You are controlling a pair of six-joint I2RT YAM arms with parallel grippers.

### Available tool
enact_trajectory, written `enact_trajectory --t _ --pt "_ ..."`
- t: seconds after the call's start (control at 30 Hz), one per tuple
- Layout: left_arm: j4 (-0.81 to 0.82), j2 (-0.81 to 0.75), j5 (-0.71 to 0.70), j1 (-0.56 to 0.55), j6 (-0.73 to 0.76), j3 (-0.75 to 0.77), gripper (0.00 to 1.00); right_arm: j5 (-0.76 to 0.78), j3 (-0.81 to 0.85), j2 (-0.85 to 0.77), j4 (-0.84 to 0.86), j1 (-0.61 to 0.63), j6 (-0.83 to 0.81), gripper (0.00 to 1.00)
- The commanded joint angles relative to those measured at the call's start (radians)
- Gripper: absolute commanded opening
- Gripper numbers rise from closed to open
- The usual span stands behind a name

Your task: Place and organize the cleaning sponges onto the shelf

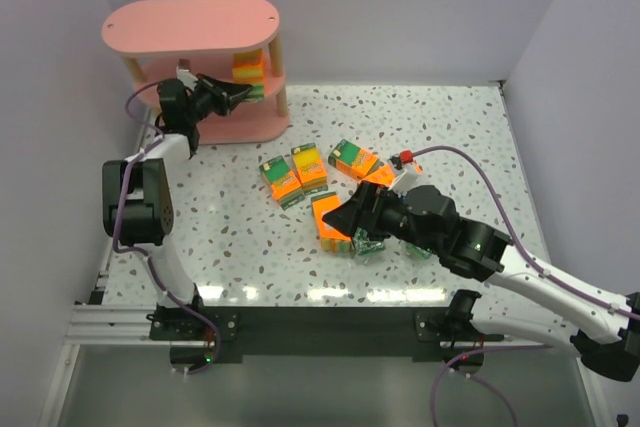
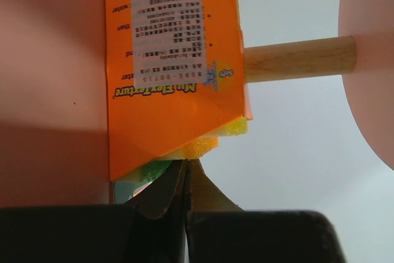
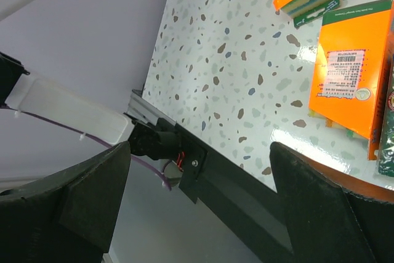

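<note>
A white table top (image 1: 230,237) flecked with grey, brown and blue-green chips fills the booth, with bright patches of glare in a row along its near edge. Plain pale walls close it in on three sides: the far wall (image 1: 400,7), the left wall (image 1: 40,97) and the right wall (image 1: 590,67). A black strip (image 1: 330,322) runs along the table's near edge, with a silver metal rail (image 1: 100,327) at its left end.

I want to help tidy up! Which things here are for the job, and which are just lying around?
For the job: sponge packs on the table; sponge pack on the shelf; pink shelf.
Just there: speckled table; purple cable; metal rail.
</note>
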Motion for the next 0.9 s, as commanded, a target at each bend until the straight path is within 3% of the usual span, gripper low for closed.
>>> enact_trajectory --t 0.0,0.2,0.33,0.37,0.43,0.47,0.57,0.73,0.87 --pt "0.007 0.031 -0.006 -0.004 -0.003 0.062 0.0 0.019 0.025 -0.007 -0.009 -0.008 -0.019 0.99" --pt "0.026 0.048 -0.001 -0.004 -0.019 0.099 0.0 0.017 0.025 -0.015 -0.02 -0.017 -0.027 0.99" --pt "0.09 -0.007 0.016 -0.004 -0.038 0.047 0.01 0.019 0.021 -0.019 -0.029 -0.022 -0.038 0.99" --pt "0.101 -0.042 0.019 -0.004 -0.04 0.028 0.11 0.02 0.022 -0.019 -0.032 -0.023 -0.041 0.99" --pt "0.106 -0.087 0.032 -0.004 -0.028 -0.027 0.2 0.033 0.028 -0.015 -0.049 -0.028 -0.053 0.99" --pt "0.11 -0.137 0.042 -0.004 -0.023 -0.048 0.31 0.039 0.034 -0.01 -0.058 -0.034 -0.061 0.99" --pt "0.098 -0.246 0.069 -0.006 0.014 -0.168 0.48 0.071 0.083 0.045 -0.147 -0.039 -0.113 0.99" --pt "0.008 -0.41 0.111 -0.004 0.112 -0.291 0.62 0.158 0.229 0.236 -0.312 -0.043 -0.28 0.99" --pt "-0.161 -0.586 0.128 -0.006 0.246 -0.357 0.89 0.215 0.332 0.412 -0.377 -0.043 -0.401 0.99"
